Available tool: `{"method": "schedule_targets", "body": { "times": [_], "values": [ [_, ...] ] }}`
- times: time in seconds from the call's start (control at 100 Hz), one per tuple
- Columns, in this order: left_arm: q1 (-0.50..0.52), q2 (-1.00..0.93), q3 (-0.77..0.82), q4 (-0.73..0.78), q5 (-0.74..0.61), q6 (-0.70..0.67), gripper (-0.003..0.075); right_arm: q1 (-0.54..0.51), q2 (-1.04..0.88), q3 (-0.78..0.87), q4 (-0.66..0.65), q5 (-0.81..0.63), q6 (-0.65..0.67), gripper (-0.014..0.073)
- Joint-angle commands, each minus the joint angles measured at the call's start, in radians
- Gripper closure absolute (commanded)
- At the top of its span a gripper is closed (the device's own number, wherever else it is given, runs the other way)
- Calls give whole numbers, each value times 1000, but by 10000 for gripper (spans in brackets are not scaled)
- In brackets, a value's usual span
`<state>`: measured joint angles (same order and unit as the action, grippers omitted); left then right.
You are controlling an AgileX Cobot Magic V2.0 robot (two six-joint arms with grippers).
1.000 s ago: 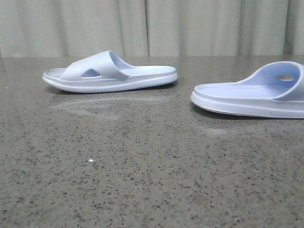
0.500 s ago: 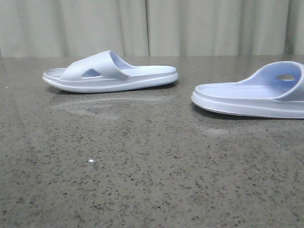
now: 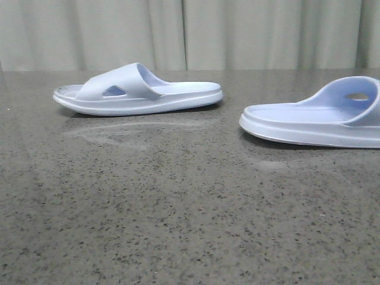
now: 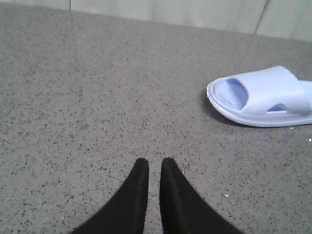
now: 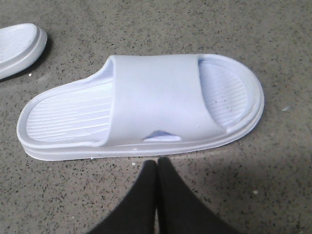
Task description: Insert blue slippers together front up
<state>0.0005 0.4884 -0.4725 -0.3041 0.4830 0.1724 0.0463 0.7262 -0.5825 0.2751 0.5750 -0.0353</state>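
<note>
1. While both slippers lie flat on their soles on the speckled grey table (image 3: pixel 178 225), nothing is grasped, so I judge the task to be at its opening step: the approach.
2. One blue slipper, the left slipper (image 3: pixel 138 90), sits in the upper left of the front view; the right slipper (image 3: pixel 314 116) sits at the right edge, partly cut off. They are well apart, heels toward each other.
3. Seen from the left wrist camera, the left gripper (image 4: pixel 150 165) has its fingers nearly pressed together with only a thin slit between, holding nothing; the left slipper (image 4: pixel 263 96) lies off in the upper right of that frame.
4. Seen from the right wrist camera, the right gripper (image 5: pixel 157 165) is clenched on nothing, its tips just beside the right slipper (image 5: pixel 146 105), near the strap's side cut-out.
5. My judgement: next, each gripper must spread its fingers, then take its slipper by the strap or sole edge before the pair can be brought together.
</note>
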Motion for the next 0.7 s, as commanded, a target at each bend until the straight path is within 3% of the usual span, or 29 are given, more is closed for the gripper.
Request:
{"method": "schedule_targets", "body": {
  "times": [0.0,0.2,0.33,0.51,0.59,0.69],
  "values": [
    [1,62,-61,-13,-43,8,703,-9,26,-53,-20,-46,1,652],
    [1,164,-119,-14,-35,14,703,-21,49,-101,-71,-38,1,475],
    [1,192,-119,-21,-37,32,682,-81,49,-111,-91,-35,1,377],
    [1,222,-121,-44,-55,41,531,-198,90,-118,-134,-18,1,333],
    [1,234,-121,-58,-60,41,429,-216,130,-118,-134,-18,1,321],
    [1,259,-128,-83,-54,50,356,-218,190,-120,-134,-25,1,321]
  ]
}}
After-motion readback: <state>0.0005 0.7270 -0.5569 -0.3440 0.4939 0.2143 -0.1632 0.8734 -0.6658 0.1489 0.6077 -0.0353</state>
